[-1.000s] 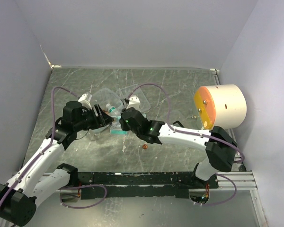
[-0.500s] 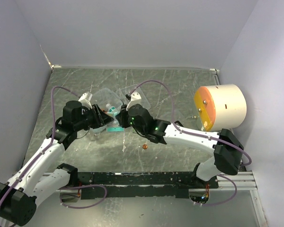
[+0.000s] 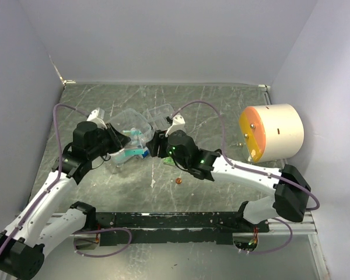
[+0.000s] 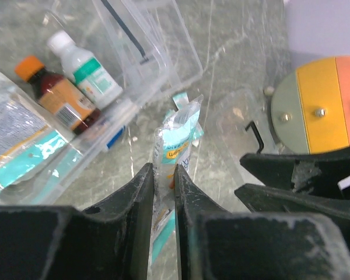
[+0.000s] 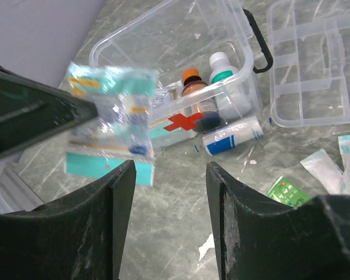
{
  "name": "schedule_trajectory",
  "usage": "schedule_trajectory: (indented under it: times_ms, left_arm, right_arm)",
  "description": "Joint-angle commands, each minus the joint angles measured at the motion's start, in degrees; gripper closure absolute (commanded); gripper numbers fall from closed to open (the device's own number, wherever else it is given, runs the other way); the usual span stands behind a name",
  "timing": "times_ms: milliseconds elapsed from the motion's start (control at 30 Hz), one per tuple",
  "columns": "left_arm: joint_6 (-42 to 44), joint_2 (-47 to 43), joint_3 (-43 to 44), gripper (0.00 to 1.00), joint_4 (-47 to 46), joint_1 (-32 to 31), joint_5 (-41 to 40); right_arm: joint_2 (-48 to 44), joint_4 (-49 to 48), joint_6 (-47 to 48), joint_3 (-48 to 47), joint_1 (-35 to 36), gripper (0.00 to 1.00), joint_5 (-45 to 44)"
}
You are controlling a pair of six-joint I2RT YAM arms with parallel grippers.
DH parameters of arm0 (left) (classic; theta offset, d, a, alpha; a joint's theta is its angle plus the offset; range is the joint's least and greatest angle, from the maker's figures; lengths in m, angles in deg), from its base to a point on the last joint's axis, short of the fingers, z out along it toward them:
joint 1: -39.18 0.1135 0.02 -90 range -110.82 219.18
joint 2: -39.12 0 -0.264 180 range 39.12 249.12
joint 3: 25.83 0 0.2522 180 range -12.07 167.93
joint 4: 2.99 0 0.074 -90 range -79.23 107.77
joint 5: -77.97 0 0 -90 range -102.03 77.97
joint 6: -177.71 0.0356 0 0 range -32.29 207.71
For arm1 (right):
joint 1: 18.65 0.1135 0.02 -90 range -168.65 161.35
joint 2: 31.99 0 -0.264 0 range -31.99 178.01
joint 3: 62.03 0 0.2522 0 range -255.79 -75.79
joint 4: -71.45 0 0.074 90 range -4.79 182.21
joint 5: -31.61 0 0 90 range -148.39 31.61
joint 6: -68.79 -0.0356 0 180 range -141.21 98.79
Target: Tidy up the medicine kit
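Observation:
The medicine kit (image 3: 130, 123) is a clear box with a red cross (image 5: 181, 122) and a black handle, lying open at mid-left. A brown bottle (image 4: 59, 97) and a white bottle (image 4: 86, 65) lie inside it. Its clear divided tray (image 5: 314, 65) lies beside it. My left gripper (image 4: 163, 172) is shut on a clear packet with teal print (image 4: 178, 136), held above the table just in front of the box. My right gripper (image 5: 170, 175) stands open and empty just right of that packet (image 5: 112, 115).
A big cream cylinder with an orange face (image 3: 273, 132) stands at the right. A white tube with a blue label (image 5: 231, 135) lies against the box. A green packet (image 5: 286, 190), pale sachets (image 5: 331, 168) and a small orange bit (image 3: 178, 181) lie on the table.
The left gripper closed on the packet while the right gripper opened and let it go. The packet shifted left towards the box, and the right arm rose a little.

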Motion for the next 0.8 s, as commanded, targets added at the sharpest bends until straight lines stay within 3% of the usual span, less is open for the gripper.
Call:
schedule_trajectory:
  times_ms: [0, 200, 500, 767]
  left_arm:
    - [-1.39, -1.91, 5.45, 0.73, 3.93, 0.41, -12.92]
    - [-1.35, 0.66, 9.67, 0.72, 8.12, 0.41, -28.13]
    - [-1.08, 13.05, 13.95, 0.72, 11.25, 0.41, -30.58]
    - [-1.23, 19.52, 12.32, 0.72, 8.61, 0.41, -32.12]
  right_arm:
    - [-3.39, -0.15, -1.22, 2.21, -0.44, 0.48, -3.22]
    - [-6.12, -0.57, -2.59, 5.87, -0.84, 0.48, -3.46]
    - [-8.21, -1.57, -3.17, 9.92, -1.85, 0.48, -2.07]
    - [-8.76, -2.23, -3.68, 11.99, -3.95, 0.49, 0.26]
